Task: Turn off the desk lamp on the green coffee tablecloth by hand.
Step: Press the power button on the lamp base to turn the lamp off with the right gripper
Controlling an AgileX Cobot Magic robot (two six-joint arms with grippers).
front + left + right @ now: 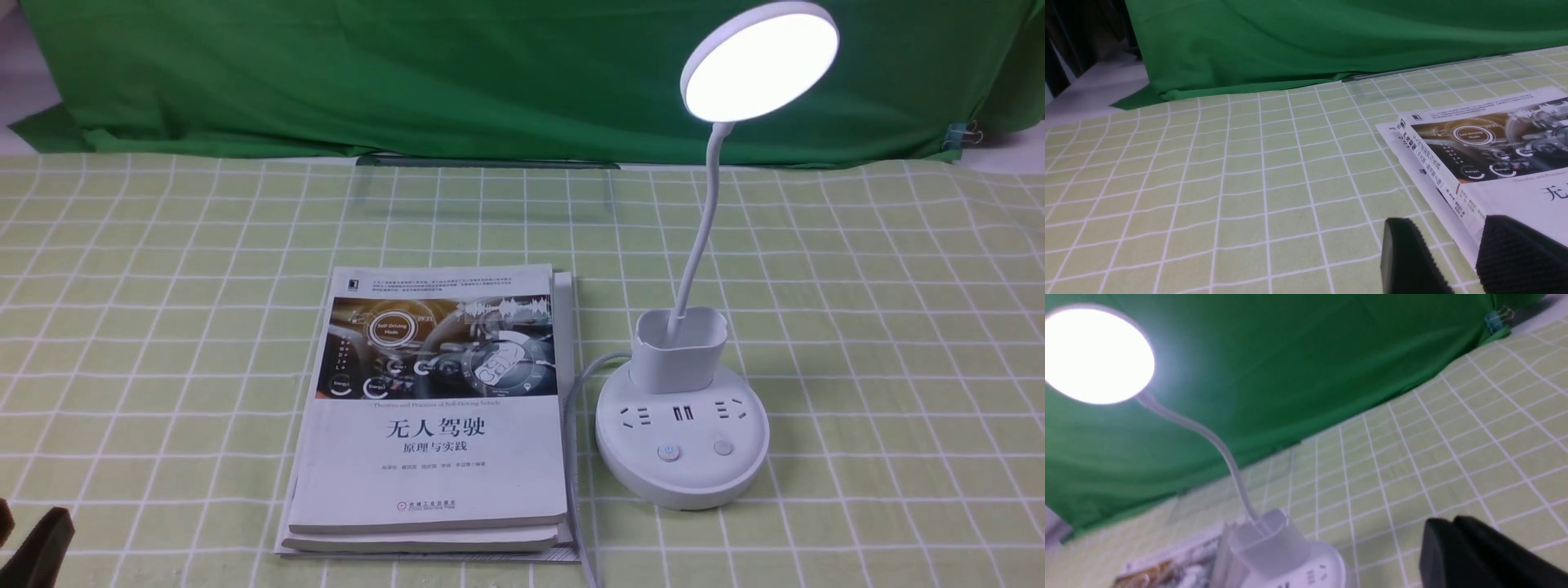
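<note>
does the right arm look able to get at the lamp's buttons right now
Probably yes: the two buttons on the desk lamp base face the robot, uncovered. The book lies on the lamp's far side from that arm, and only bare tablecloth shows between the right gripper and the base.

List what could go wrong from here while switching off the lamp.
The desk lamp has two similar buttons side by side; pressing the wrong one may leave the head lit. Sockets sit just behind the buttons; the right tool could poke one instead. A sideways push could shove the base into the books beside it.
</note>
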